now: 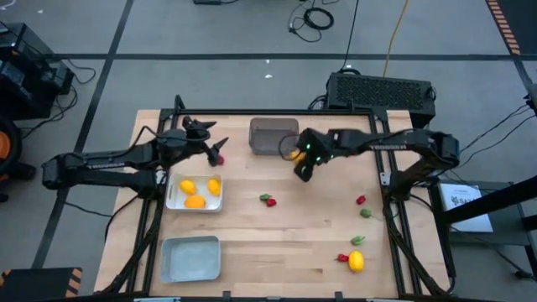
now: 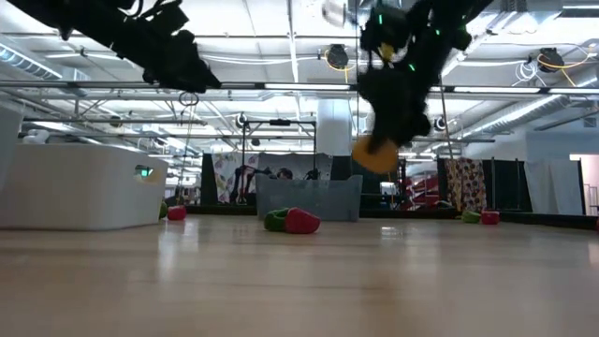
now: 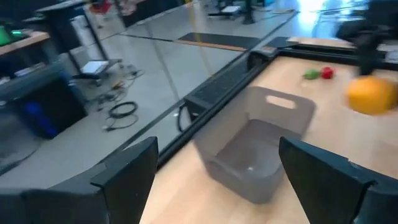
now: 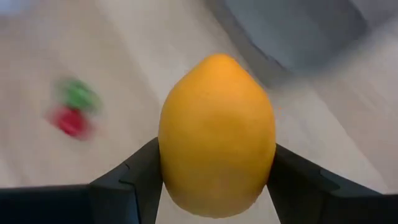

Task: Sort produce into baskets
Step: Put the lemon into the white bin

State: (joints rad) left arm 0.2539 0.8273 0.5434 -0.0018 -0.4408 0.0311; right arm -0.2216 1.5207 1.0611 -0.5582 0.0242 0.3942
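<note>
My right gripper [image 1: 296, 161] is shut on a yellow-orange lemon [image 4: 216, 134], held above the table just beside the dark grey translucent bin [image 1: 273, 137]; it also shows in the low view [image 2: 376, 154]. My left gripper [image 1: 211, 137] is open and empty near the table's far left, facing that bin [image 3: 255, 149]. The white tray [image 1: 174, 200] holds three yellow-orange pieces. The light grey-blue tray [image 1: 190, 257] stands near the front left. A red and green piece [image 1: 268, 200] lies on the table's middle. My right gripper pinches the lemon between its two fingers [image 4: 134, 180], one on each of its opposite sides [image 4: 169, 168], across its wider lower half. The lemon's pointed end sticks out past the fingertips. The lemon hangs clear of the table, as the low view shows.
A small red piece [image 1: 220, 158] lies by my left gripper. Loose red and green pieces [image 1: 362, 205] and a yellow piece with a red one [image 1: 355, 261] lie on the table's right side. A black box [image 1: 382, 91] stands beyond the far edge.
</note>
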